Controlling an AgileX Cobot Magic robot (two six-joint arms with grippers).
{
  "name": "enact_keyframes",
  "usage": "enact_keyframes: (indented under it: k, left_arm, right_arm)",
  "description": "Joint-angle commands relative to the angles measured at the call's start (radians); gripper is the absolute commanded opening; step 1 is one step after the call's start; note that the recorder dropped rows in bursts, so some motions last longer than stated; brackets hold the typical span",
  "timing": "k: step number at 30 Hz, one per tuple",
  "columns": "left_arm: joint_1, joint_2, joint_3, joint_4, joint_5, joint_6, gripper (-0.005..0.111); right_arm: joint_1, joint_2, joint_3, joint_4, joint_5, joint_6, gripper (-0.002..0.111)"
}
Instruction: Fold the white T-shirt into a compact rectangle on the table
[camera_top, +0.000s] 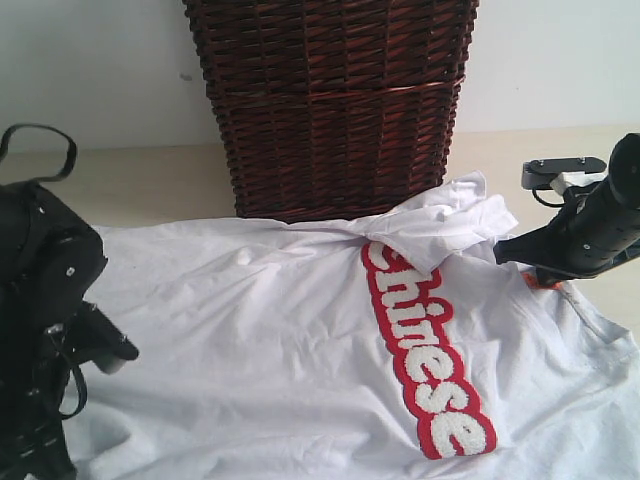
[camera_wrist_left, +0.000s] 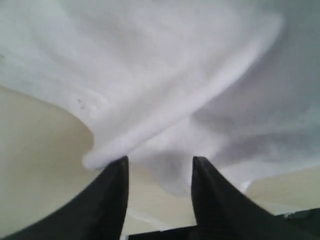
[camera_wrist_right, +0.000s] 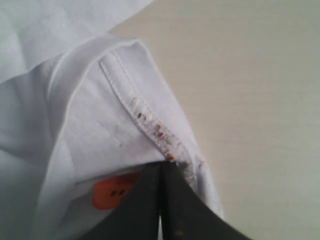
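Observation:
The white T-shirt (camera_top: 260, 330) lies spread across the table (camera_top: 150, 180), its red-banded letters (camera_top: 425, 350) running diagonally at the right. One sleeve is folded over near the basket. My right gripper (camera_top: 505, 252) sits at the shirt's right edge. In the right wrist view it (camera_wrist_right: 161, 164) is shut, pinching a stained stitched hem (camera_wrist_right: 150, 125) of the shirt (camera_wrist_right: 90, 115), with an orange tag (camera_wrist_right: 112, 192) beside the jaws. My left gripper (camera_top: 112, 350) is low at the shirt's left edge. In its wrist view it (camera_wrist_left: 159, 159) is open, and a rolled cloth edge (camera_wrist_left: 165, 75) lies just ahead of the tips.
A tall dark brown wicker basket (camera_top: 335, 100) stands at the back, against the shirt's far edge. Bare beige table (camera_wrist_right: 250, 100) shows right of the shirt and behind its left side. A white wall rises behind.

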Motion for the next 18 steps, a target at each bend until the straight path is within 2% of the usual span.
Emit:
enact_keyframes:
  k: [1,4,8,11,15,18]
  left_arm:
    - [-0.02,-0.105,-0.044,-0.101,-0.011,0.091,0.046]
    - [-0.02,-0.182,-0.028,-0.222,0.005,0.159,0.046]
    - [-0.02,-0.214,0.067,-0.326,0.001,0.263,0.046]
    - [-0.02,-0.207,0.133,-0.291,-0.096,0.263,0.046]
    - [-0.02,-0.189,0.162,-0.168,-0.248,0.21,0.046]
    - [-0.02,-0.163,0.172,-0.196,-0.248,0.197,0.046]
  right_arm:
    - [0.002,0.039,0.017,0.013,0.049,-0.009,0.0]
    - [0.002,0.039,0.017,0.013,0.047,-0.009,0.0]
    - [0.002,0.039,0.017,0.016,0.047,-0.009,0.0]
    - [0.002,0.039,0.017,0.022,0.051,-0.009,0.0]
    - [0.002,0.039,0.017,0.035,0.068,-0.009,0.0]
    - [0.002,0.039,0.017,0.037,0.071,-0.009,0.0]
